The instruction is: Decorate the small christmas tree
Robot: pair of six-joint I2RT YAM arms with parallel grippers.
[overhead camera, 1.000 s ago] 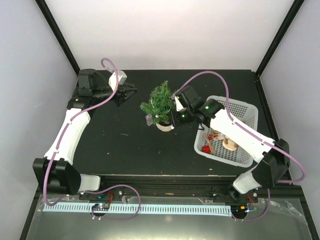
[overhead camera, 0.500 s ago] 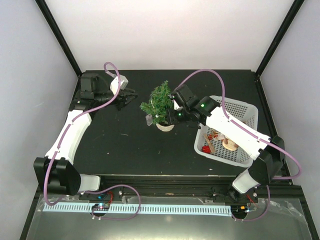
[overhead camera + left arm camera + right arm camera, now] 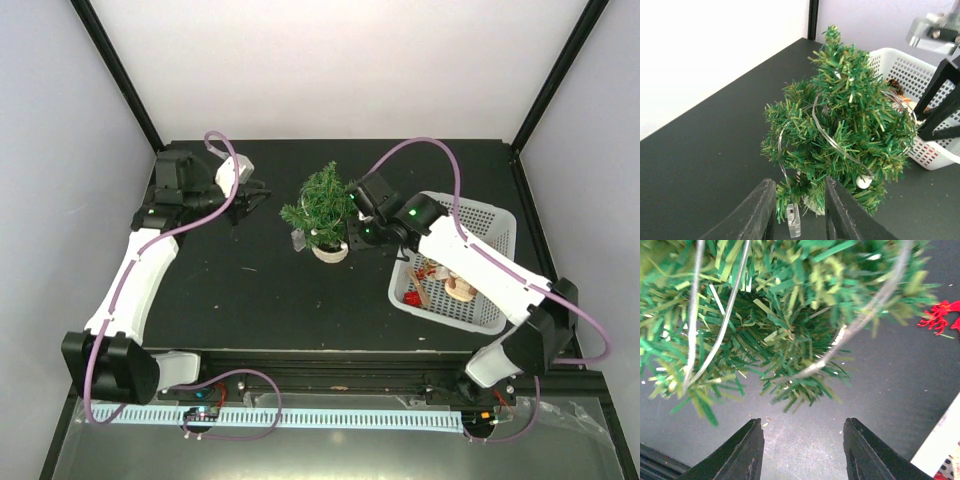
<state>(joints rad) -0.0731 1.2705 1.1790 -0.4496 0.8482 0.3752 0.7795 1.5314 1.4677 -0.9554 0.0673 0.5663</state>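
The small christmas tree point(image 3: 322, 203) stands in its cream pot point(image 3: 331, 252) at the table's middle. A thin light wire point(image 3: 832, 137) winds round it, with a white bead point(image 3: 863, 181) low on its right side and a clear box point(image 3: 793, 220) on the table by the pot. My left gripper point(image 3: 260, 193) is open and empty, a little left of the tree; its fingers point(image 3: 756, 212) frame the tree's base. My right gripper point(image 3: 352, 218) is open and empty, close against the tree's right side. Branches point(image 3: 785, 315) hang just above its fingers point(image 3: 746, 452).
A white basket point(image 3: 492, 222) sits right of the tree, holding red and tan ornaments point(image 3: 437, 280); it also shows in the left wrist view point(image 3: 920, 75). A red ornament point(image 3: 940, 317) shows at the right edge of the right wrist view. Cage posts stand at the back corners.
My right gripper has shifted slightly to the right, staying beside the tree. My left arm's wrist has drifted a little toward the front. The tree has not moved.
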